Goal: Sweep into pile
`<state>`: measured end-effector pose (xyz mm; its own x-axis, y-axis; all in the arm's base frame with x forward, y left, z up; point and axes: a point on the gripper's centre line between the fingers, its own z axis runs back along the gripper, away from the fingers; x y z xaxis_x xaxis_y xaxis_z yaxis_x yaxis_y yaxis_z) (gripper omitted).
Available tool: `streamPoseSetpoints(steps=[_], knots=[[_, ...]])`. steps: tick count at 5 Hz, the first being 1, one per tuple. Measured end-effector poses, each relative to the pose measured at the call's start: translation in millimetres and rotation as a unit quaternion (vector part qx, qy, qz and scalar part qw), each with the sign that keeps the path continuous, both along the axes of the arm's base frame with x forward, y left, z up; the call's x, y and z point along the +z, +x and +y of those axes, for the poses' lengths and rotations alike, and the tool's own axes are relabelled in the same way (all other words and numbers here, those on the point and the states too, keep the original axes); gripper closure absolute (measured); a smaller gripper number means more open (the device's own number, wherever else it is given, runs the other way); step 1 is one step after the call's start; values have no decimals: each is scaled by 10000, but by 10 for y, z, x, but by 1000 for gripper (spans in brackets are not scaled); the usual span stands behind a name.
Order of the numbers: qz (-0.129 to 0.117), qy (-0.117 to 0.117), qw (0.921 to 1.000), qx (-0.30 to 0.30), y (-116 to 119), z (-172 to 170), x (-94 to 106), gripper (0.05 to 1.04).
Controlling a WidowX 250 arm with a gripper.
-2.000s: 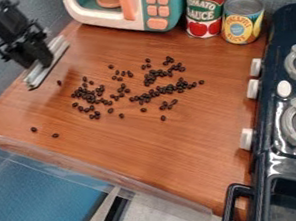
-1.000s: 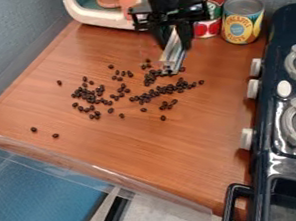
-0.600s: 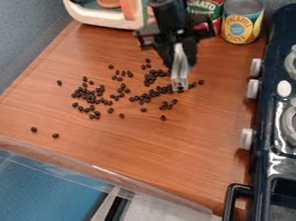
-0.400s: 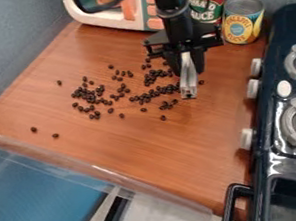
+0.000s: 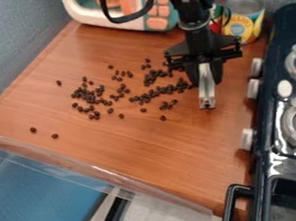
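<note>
Lying scattered over the reddish-brown, wood-grained counter [image 5: 142, 148], a spread of small, oval, nearly black beans [image 5: 92, 96] forms several loose clumps and strays. Their dark bodies stand out sharply against the warm wood. The left clump is ragged: some of its beans touch or seem to overlap, while others sit slightly apart around its edges. Right of it, a longer, uneven band slants up toward the right, dense along much of its length, and above that band lies another tight cluster. Between the left clump and the band a few beans make a small, looser group, and little knots of them dot the upper side of the spread. One bean rests alone at the upper left, two lie well apart from the rest at the lower left, and a few sit singly below the clumps. The black two-finger gripper [image 5: 206, 79] hangs just beside the band's right end, its pincer closed around a long, narrow, silvery-grey bar [image 5: 206, 100] that points down toward the counter. Whether the bar touches the wood cannot be told. Farther right stands a glossy, dark navy toy stove [image 5: 270, 118] with white knobs [image 5: 247, 139].
</note>
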<state>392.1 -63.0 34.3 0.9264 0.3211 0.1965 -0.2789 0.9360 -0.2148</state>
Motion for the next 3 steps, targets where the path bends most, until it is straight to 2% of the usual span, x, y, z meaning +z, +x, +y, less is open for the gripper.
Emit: streamPoseSetpoints(steps=[1,2,3], knots=[[51,17,10000,57,62,-27,-85,706],[-31,85,10000,36,126,-24,-138,705],[-6,111,9999,31,115,7,-170,706]])
